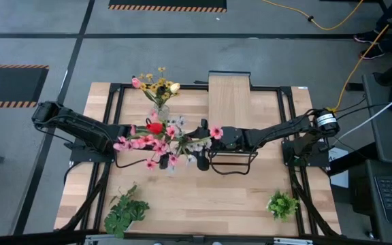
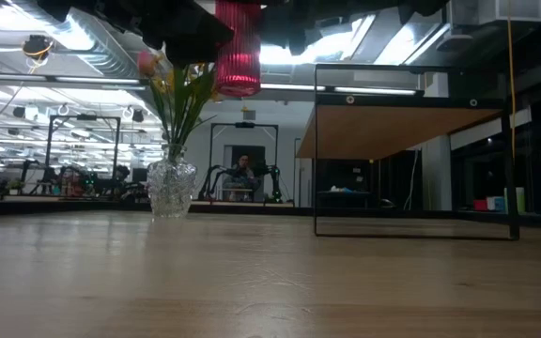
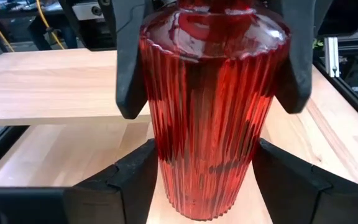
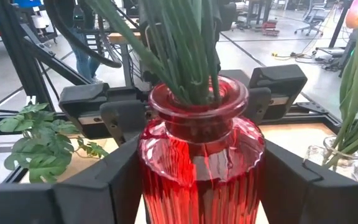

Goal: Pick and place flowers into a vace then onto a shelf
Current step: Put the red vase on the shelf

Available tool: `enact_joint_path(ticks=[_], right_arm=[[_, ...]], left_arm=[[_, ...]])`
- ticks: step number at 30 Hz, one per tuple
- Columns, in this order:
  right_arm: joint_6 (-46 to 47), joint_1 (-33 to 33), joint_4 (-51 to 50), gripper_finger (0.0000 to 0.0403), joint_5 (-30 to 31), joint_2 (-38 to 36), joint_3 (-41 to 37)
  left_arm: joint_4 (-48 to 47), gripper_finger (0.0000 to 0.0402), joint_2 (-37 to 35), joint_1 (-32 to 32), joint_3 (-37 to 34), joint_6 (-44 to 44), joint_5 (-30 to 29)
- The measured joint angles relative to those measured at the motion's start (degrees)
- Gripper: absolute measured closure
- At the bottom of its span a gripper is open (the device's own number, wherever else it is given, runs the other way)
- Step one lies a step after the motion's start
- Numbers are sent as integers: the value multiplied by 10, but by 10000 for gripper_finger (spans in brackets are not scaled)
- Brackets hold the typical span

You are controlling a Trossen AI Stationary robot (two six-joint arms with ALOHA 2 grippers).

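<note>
The left gripper (image 3: 207, 180) and right gripper (image 4: 201, 180) each pinch the raised red vase (image 2: 238, 47) from opposite sides, fingers wide against its ribs, steadying its flowers (image 4: 185, 43), apparently for a hand-over toward the shelf (image 2: 402, 131) beyond them.

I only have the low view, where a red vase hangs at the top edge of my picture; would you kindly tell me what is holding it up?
Observer: The left claw grips the red vase, with one finger on each side of its ribbed body.
Operator: Thank you. Where is the other arm?
Observer: The right claw is at the same vase, coming from the opposite side.
Operator: Is anything inside the vase?
Observer: Yes, flowers stand in its neck, their green stems bunched together.
</note>
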Motion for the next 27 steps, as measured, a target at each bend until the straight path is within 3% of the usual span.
enact_joint_path(ticks=[6, 18, 23, 27], right_arm=[[9, 0, -2, 161, -4, -1, 0], [3, 0, -52, 161, -6, -48, 0], [-25, 0, -71, 161, -5, -74, -2], [-39, -1, -69, 161, -5, -94, -21]], left_arm=[[0, 139, 0, 0, 0, 13, 4], [-67, 139, -79, -1, 1, 19, 40], [-119, 154, -144, -1, 1, 23, 38], [-165, 189, -179, 0, 1, 38, 37]])
